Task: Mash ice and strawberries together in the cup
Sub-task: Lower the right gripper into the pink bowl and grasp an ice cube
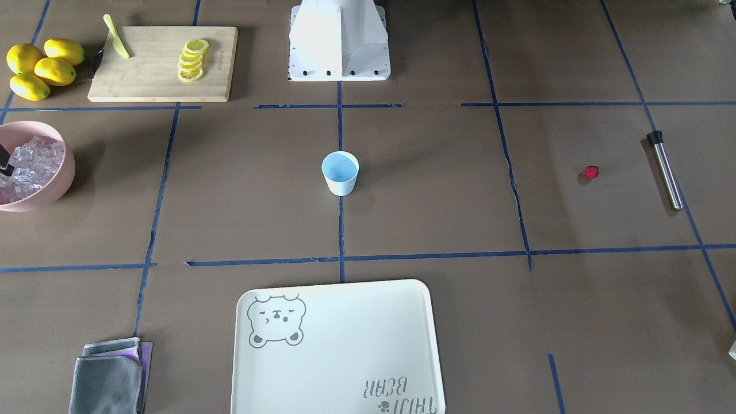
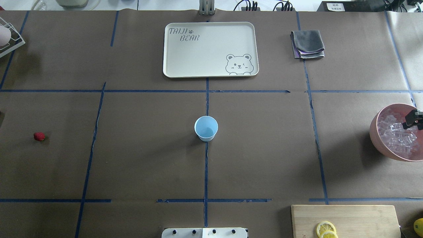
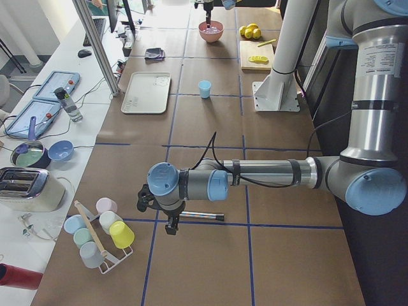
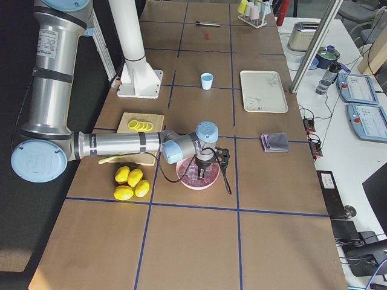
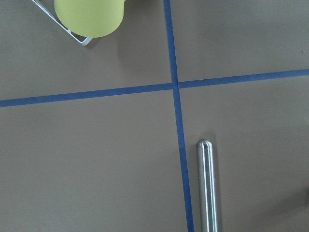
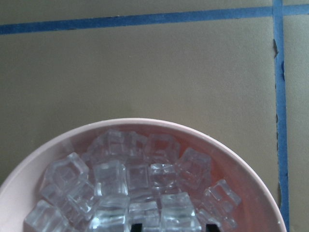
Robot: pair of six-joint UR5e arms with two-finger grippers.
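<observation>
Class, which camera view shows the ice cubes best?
Right wrist-mounted: the ice cubes show large, each distinct. Overhead and front-facing show them small at the edge; both side views show little beyond the pink bowl.

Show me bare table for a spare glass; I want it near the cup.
Bare all around the cup: between it and the tray, and toward the strawberry. Crowded at the robot's right end: pink bowl, cutting board, lemons.
</observation>
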